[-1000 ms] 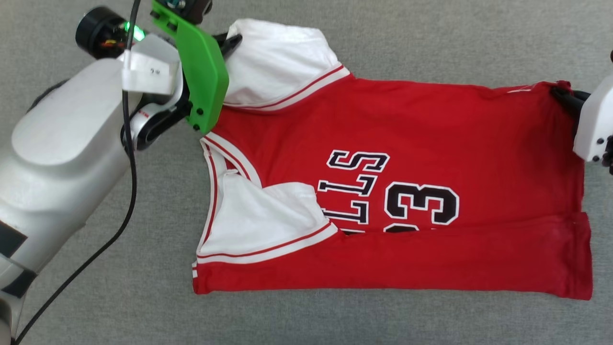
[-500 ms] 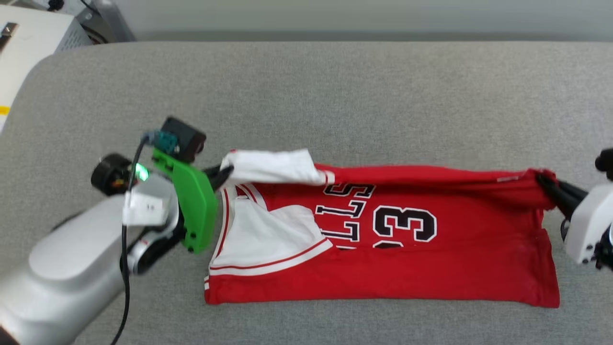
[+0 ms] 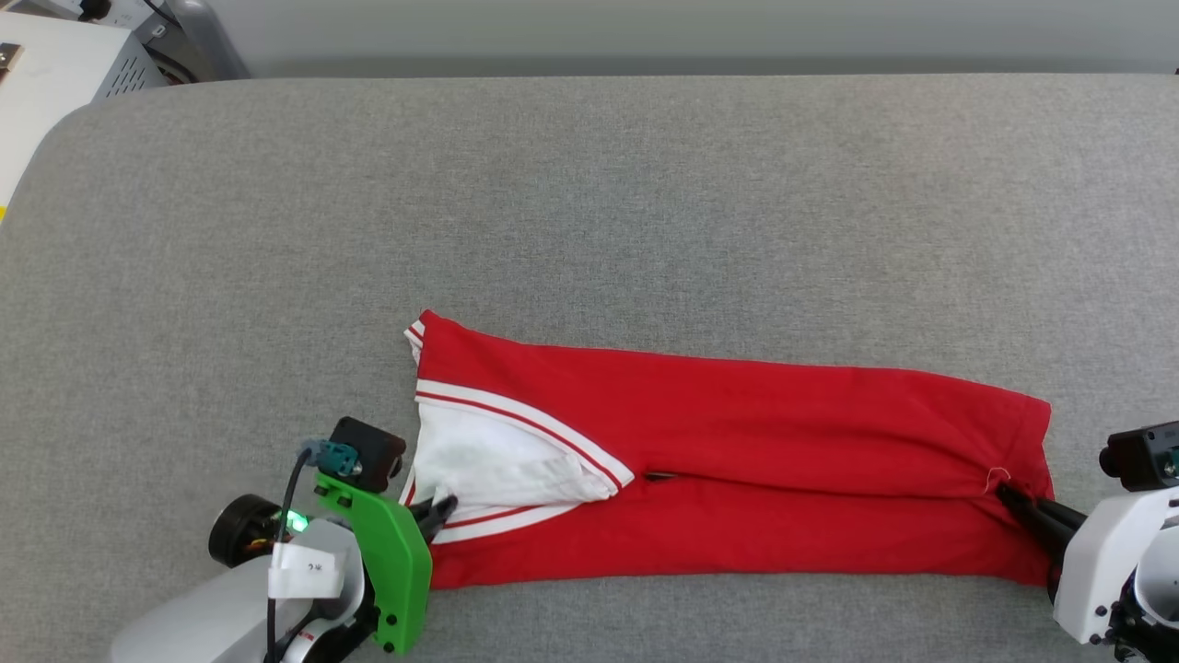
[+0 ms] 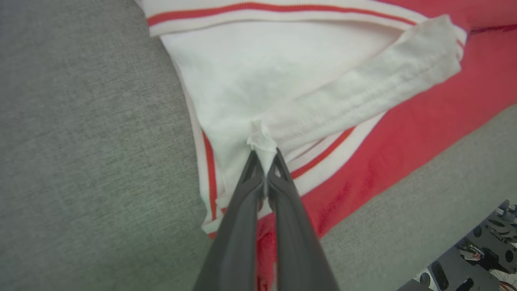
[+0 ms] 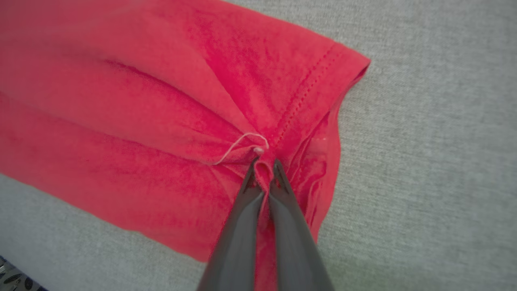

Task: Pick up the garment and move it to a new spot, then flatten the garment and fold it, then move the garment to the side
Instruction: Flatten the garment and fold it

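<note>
Close to the robot, the left gripper (image 3: pixel 440 509) is pinching a bit of the white sleeve (image 3: pixel 497 460), squeezed tight on the cloth. At the other end, the right gripper (image 3: pixel 1009 493) is pinching the red hem (image 3: pixel 1032 442) the same way. Between them the garment (image 3: pixel 737 433) lies on the grey counter (image 3: pixel 589 203), near its front side. It is folded into a long red strip with plain red on top. I think the job now is to finish this fold. To do it well, both grippers should go down together and pull gently apart so the strip gets smooth. The top layer looks slanted, so its edge should first line up with the near edge. Then both should let go at once and lift straight up, so no cloth gets dragged. Farther off, the counter has lots of room, and a white box (image 3: pixel 55 74) sits past its far left corner.
</note>
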You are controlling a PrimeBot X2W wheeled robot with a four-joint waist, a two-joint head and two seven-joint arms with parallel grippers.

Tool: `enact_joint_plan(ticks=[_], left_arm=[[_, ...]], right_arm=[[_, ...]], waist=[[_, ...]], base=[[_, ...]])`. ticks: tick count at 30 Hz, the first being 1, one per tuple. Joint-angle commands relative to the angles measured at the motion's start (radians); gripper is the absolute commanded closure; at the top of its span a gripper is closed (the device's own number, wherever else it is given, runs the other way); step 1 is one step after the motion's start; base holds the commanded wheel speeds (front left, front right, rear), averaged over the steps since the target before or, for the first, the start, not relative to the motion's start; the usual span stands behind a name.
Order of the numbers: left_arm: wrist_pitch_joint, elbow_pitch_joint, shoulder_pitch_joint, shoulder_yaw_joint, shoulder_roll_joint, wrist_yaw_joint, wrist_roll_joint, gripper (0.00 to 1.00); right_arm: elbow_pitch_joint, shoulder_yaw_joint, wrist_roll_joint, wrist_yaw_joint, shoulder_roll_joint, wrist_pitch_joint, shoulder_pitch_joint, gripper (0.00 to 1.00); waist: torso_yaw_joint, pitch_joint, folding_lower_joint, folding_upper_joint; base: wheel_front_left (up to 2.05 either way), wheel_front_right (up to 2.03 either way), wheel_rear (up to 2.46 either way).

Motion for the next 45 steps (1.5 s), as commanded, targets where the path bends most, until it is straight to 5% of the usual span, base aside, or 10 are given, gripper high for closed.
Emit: enact_joint_plan(ticks=[1, 2, 3, 12, 21, 27, 41, 42, 43, 45], left_arm=[[-0.025, 0.013, 0.017, 0.009, -0.009, 0.012, 0.004, 0.6], [-0.05, 0.02, 0.019, 0.019, -0.013, 0.022, 0.008, 0.0], [-0.073, 0.022, 0.021, 0.027, -0.013, 0.031, 0.014, 0.0], [-0.333, -0.042, 0.06, 0.149, 0.0, 0.229, 0.1, 0.0], [-0.366, -0.122, 0.15, 0.388, -0.074, 0.385, 0.315, 0.0], [-0.367, -0.147, 0.251, 0.538, -0.168, 0.384, 0.479, 0.0], [-0.367, -0.123, 0.38, 0.757, -0.391, 0.253, 0.744, 0.0], [-0.367, -0.121, 0.387, 0.769, -0.401, 0.246, 0.757, 0.0], [-0.367, -0.119, 0.395, 0.784, -0.413, 0.237, 0.771, 0.0], [-0.367, -0.113, 0.408, 0.809, -0.428, 0.223, 0.8, 0.0]], right_arm=[[-0.004, 0.001, 0.01, -0.001, -0.001, 0.008, 0.013, 0.92], [-0.015, -0.008, 0.018, -0.001, -0.005, 0.002, 0.011, 0.09], [-0.026, -0.019, 0.027, -0.001, -0.008, -0.003, 0.01, 0.0], [-0.218, -0.18, 0.237, -0.001, -0.121, 0.096, 0.061, 0.0], [-0.129, -0.271, 0.411, -0.001, -0.156, 0.311, 0.071, 0.0], [-0.024, -0.228, 0.378, -0.001, -0.086, 0.365, 0.001, 0.0], [0.089, -0.077, 0.344, -0.001, 0.059, 0.418, -0.055, 0.0], [0.088, -0.07, 0.342, -0.001, 0.059, 0.415, -0.055, 0.07], [0.087, -0.065, 0.341, -0.001, 0.058, 0.409, -0.057, 0.99], [0.09, -0.062, 0.34, -0.001, 0.043, 0.399, -0.06, 1.0]], waist=[[0.0, -0.007, 0.0001, 0.0], [-0.002, -0.014, 0.0001, 0.0], [-0.004, -0.021, 0.0001, 0.0], [-0.003, -0.072, 0.0001, 0.0], [0.027, -0.04, 0.0001, 0.0], [0.059, 0.001, 0.0001, 0.0], [0.095, 0.029, 0.0001, 0.0], [0.093, 0.026, 0.0001, 0.0], [0.089, 0.023, 0.0001, 0.0], [0.083, 0.017, 0.0001, 0.0]], base=[[0.0, 0.0, 0.0], [0.0, 0.0, 0.0], [0.0, 0.0, 0.0], [0.0, 0.0, 0.0], [0.0, 0.0, 0.0], [0.0, 0.0, 0.0], [0.0, 0.0, 0.0], [0.0, 0.0, 0.0], [0.0, 0.0, 0.0], [0.0, 0.0, 0.0]])
